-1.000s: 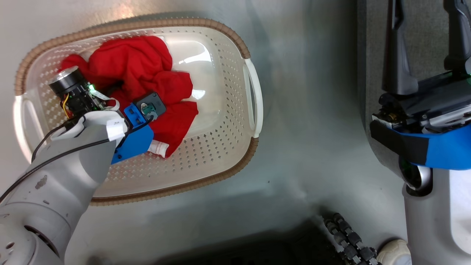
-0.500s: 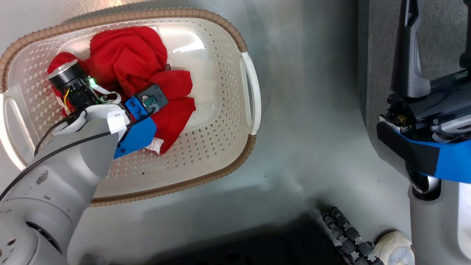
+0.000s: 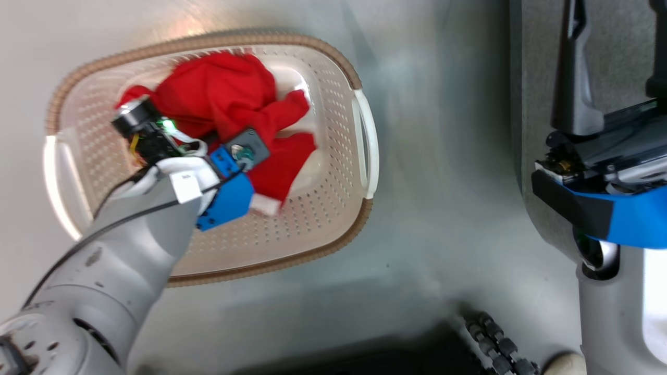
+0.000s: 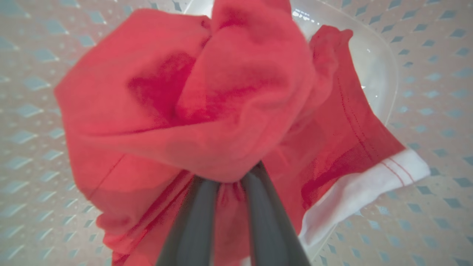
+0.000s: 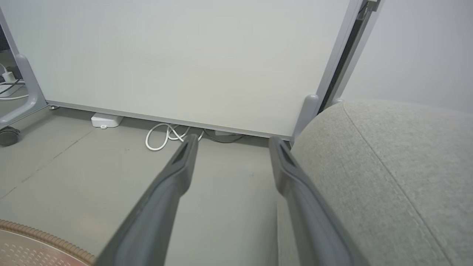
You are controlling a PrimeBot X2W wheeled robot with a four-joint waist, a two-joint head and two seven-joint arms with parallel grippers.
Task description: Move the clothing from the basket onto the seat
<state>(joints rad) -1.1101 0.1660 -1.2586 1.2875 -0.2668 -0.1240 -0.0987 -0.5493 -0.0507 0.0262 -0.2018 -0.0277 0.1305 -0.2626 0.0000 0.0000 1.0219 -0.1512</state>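
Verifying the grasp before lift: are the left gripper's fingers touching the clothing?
Touching. The left wrist view shows the left gripper with both fingers pinching a bunched fold of the clothing, fabric squeezed between them.

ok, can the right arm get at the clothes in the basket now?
Probably not: the right gripper hangs open beside the seat, well to one side of the basket, and the left gripper is in there, pinched on the clothes.

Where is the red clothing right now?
Head view, left: the clothing is bunched in the basket, with the left gripper pinching a fold.
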